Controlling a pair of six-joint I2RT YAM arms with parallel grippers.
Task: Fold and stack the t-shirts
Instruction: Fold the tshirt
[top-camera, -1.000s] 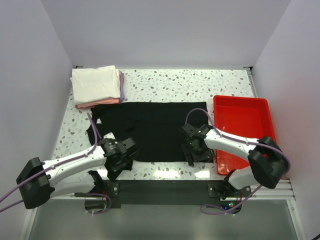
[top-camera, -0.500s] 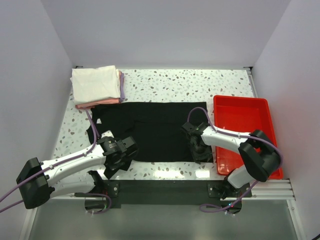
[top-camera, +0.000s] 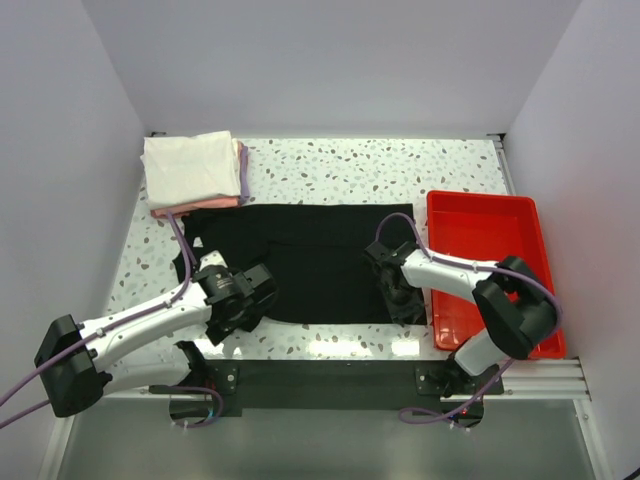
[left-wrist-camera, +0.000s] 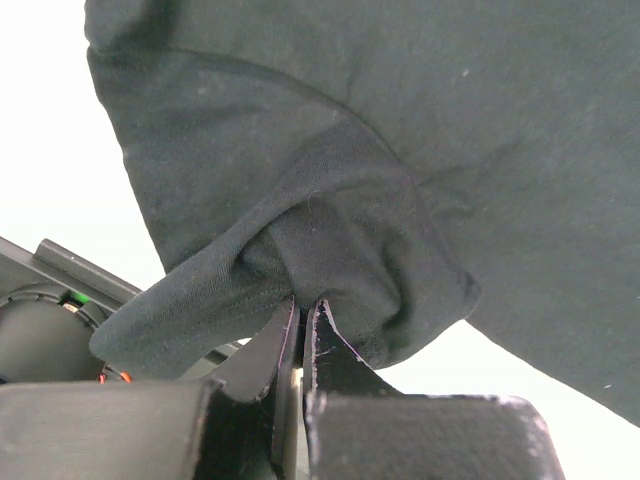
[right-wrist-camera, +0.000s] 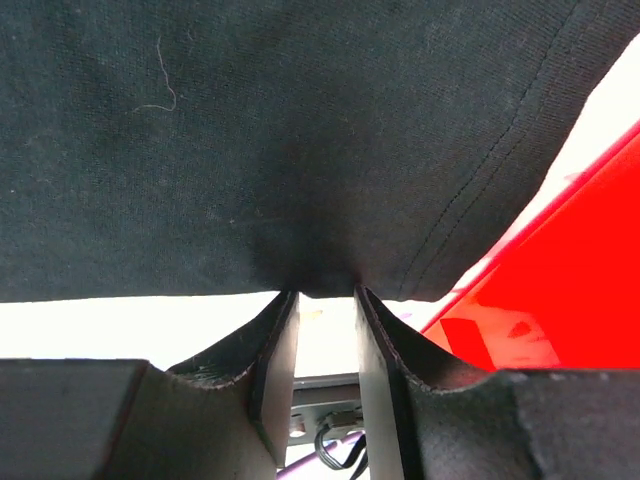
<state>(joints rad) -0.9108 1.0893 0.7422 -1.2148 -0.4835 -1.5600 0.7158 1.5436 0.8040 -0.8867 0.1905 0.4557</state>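
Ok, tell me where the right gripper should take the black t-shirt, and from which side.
Pinch the black t-shirt at its near right corner, by the stitched hem, coming low from the near edge. It lies flat, so only its border gives a lip, and the left gripper holds the near left end to match.

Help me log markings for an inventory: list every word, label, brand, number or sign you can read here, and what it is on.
None can be read. The black t-shirt, the folded stack and the red tray show no print, tag or logo in any view.
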